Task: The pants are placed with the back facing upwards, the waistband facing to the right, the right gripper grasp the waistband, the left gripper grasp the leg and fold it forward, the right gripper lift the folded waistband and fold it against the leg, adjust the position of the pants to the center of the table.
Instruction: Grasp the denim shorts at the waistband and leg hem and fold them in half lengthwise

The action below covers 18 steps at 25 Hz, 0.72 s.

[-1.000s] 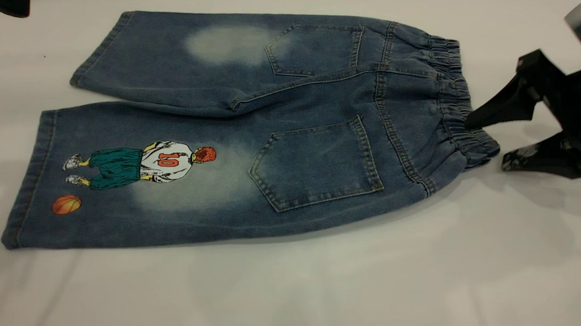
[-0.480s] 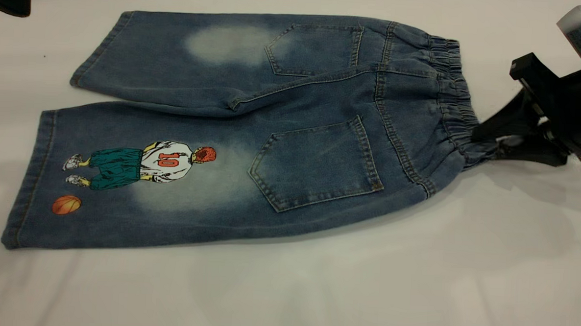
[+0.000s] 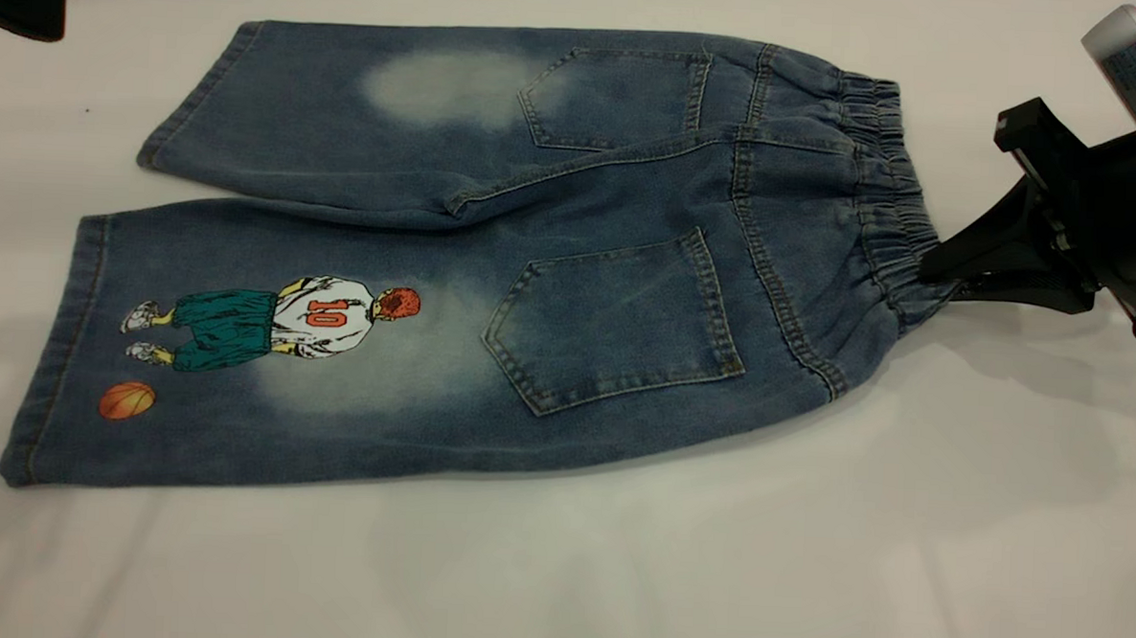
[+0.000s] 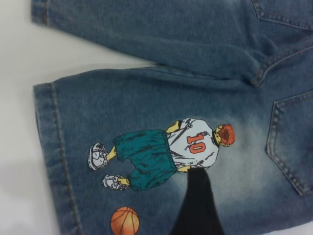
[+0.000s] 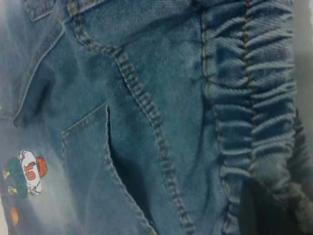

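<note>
On the white worktop the pants lie flat, back up. The right gripper has its jaws clamped on the waistband near corner. Denim looks soft, fairly heavy; the leg is best taken at its hem.

1. The right claw is closing its fingers on the waistband; a second ago they stood spread, just beside it.
2. That corner of the waistband is gathering and rising off the worktop between the fingers.
3. The pants are shifting slightly: the leg and its print are creeping towards the left.
</note>
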Motion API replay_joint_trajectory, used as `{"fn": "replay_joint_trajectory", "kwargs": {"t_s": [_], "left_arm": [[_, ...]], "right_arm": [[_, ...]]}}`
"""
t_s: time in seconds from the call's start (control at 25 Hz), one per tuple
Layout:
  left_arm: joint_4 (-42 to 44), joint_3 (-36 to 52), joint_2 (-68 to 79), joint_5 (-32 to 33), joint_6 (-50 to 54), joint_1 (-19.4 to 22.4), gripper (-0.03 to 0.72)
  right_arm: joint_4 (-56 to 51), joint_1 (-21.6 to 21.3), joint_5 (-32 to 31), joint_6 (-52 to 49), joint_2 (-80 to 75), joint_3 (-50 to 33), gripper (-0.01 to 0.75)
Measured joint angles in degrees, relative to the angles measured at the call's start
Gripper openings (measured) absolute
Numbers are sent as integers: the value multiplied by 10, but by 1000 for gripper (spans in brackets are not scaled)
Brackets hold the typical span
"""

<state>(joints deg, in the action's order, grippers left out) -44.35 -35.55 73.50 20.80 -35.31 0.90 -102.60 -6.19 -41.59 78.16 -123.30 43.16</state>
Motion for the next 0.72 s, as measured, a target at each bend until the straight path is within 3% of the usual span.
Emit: {"fn": "replay_joint_trajectory", "kwargs": {"t_s": [0.28,0.72], "left_arm": [[37,-3,69,62,36,0,517],[241,-8,247,64,239,0,517]], "right_arm": [[11,0,0,-1,0,0,29],[13,0,-2,-1,0,0,29]]}}
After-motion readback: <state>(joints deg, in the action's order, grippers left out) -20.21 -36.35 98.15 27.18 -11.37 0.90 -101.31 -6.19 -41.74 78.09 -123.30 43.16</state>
